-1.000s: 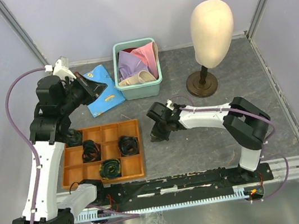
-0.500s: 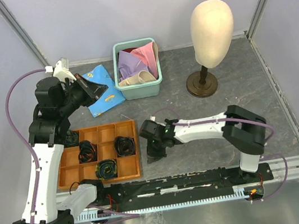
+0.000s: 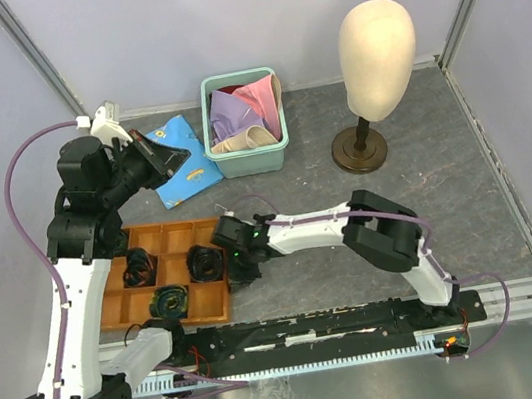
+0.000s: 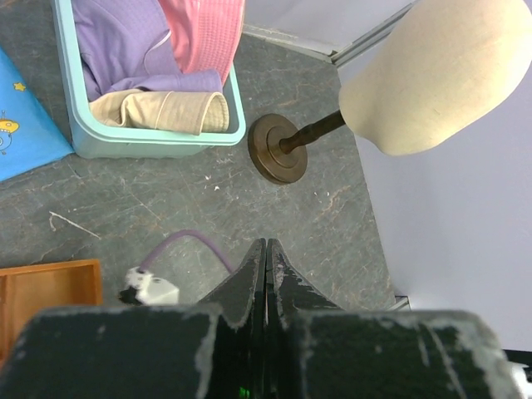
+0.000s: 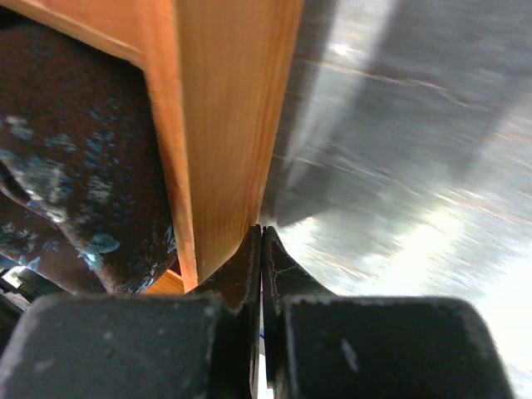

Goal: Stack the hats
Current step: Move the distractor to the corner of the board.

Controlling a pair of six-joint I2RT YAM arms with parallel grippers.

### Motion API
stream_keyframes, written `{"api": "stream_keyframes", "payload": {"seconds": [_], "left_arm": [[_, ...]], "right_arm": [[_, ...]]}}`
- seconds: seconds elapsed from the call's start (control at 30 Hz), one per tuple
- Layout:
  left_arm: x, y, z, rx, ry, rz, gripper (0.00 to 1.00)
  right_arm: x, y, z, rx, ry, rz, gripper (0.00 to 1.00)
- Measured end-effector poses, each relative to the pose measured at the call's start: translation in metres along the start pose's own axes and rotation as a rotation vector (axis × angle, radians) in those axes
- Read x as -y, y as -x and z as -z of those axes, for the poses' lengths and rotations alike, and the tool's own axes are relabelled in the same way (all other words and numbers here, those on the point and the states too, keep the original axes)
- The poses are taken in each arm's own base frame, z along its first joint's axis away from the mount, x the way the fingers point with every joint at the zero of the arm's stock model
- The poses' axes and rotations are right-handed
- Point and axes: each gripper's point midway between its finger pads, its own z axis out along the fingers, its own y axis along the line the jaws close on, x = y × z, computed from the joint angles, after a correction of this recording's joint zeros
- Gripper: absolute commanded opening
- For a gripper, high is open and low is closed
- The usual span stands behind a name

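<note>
Top external view: the hats sit bundled in a teal basket (image 3: 251,164) at the back of the bench (image 3: 447,191). The lavender hat (image 3: 230,116), pink hat (image 3: 256,97) and cream-beige hat (image 3: 243,141) are plain to see, and a bit of dark red shows behind the lavender hat. The left fingers (image 3: 174,156) hang raised above a blue patterned cloth (image 3: 185,177), just beside the basket's left wall and aimed toward it. The right fingers (image 3: 245,272) are low at the right edge of a wooden tray (image 3: 122,313), well apart from the basket. The left arm is judged the nearer one for a first pick. A mannequin head (image 3: 376,40) stands to the right of the basket.

Left wrist view: the left fingers (image 4: 253,274) are pressed together with nothing between them. The basket (image 4: 150,148) lies ahead and off to the left of their line, with the lavender hat (image 4: 125,41), pink hat (image 4: 204,33) and cream-beige hat (image 4: 158,112) inside. The cream-beige hat is folded long, parallel to the near rim. The mannequin's stand base (image 4: 278,160) is almost straight ahead.

Right wrist view: the right fingers (image 5: 249,258) are closed tip to tip and hold nothing. They rest against the outer wall of the wooden tray (image 5: 224,125), beside a dark patterned item (image 5: 75,183) in one of its compartments. No hat shows in this view.
</note>
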Motion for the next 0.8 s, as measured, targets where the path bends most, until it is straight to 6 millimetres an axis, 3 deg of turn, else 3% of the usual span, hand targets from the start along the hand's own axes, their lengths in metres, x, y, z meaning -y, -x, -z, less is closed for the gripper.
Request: {"api": "stream_keyframes", "payload": {"seconds": [0.27,0.47,0.57,0.63,0.73,0.8], "left_arm": [[0.001,-0.001,0.004,-0.011,0.008,0.004,0.03],[0.003,0.002,0.012,-0.002,0.021,0.003,0.03],[-0.003,0.000,0.021,0.017,0.061,0.004,0.03],[-0.014,-0.008,0.031,0.044,0.101,0.009,0.03],[-0.046,-0.034,0.049,0.094,0.199,0.072,0.03],[-0.077,-0.061,0.060,0.122,0.291,0.156,0.03]], "right_arm": [[-0.071,0.001,-0.037,0.004,0.089,0.100,0.00],[-0.103,0.011,-0.045,0.017,0.140,0.137,0.00],[-0.098,0.015,-0.045,0.025,0.136,0.153,0.00],[-0.082,0.016,-0.042,0.034,0.123,0.161,0.00],[-0.033,0.014,-0.021,0.034,0.044,0.160,0.00],[-0.001,0.021,0.006,0.053,-0.005,0.152,0.00]]}}
